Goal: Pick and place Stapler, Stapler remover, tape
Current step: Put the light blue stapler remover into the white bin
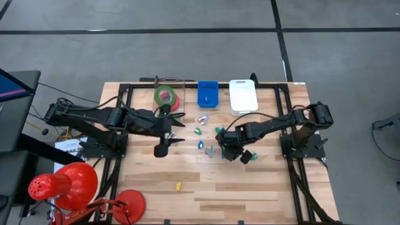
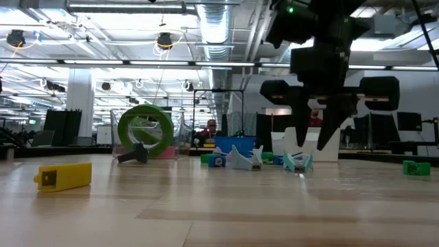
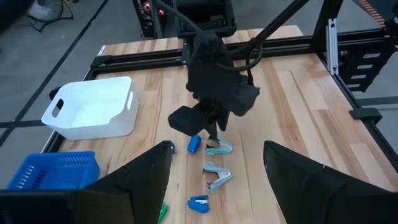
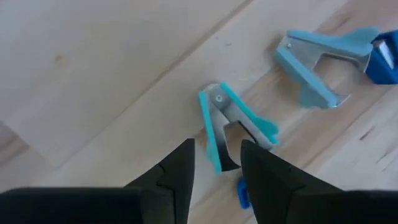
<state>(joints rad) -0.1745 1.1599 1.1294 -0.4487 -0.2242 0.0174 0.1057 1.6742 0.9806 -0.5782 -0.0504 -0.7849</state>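
My right gripper (image 4: 217, 149) is open and points down at the table's middle (image 1: 226, 150). Its fingertips stand on either side of one end of a teal stapler remover (image 4: 233, 121); I cannot tell whether they touch it. A grey-blue remover (image 4: 317, 62) lies beside it, with small blue staplers (image 3: 199, 202) (image 3: 194, 144) nearby. My left gripper (image 1: 175, 128) is open wide, hovers left of the small items and faces them. A green tape roll (image 1: 164, 95) and a red-pink one (image 1: 174, 100) sit at the far edge; the green roll (image 2: 145, 130) stands tilted.
A blue basket (image 1: 208, 94) and a white basket (image 1: 243, 95) stand at the far edge. Small green items (image 1: 250, 156) (image 1: 197, 131) and a yellow one (image 1: 178, 185) lie loose on the wood. A red lamp (image 1: 62, 184) stands at the near left corner.
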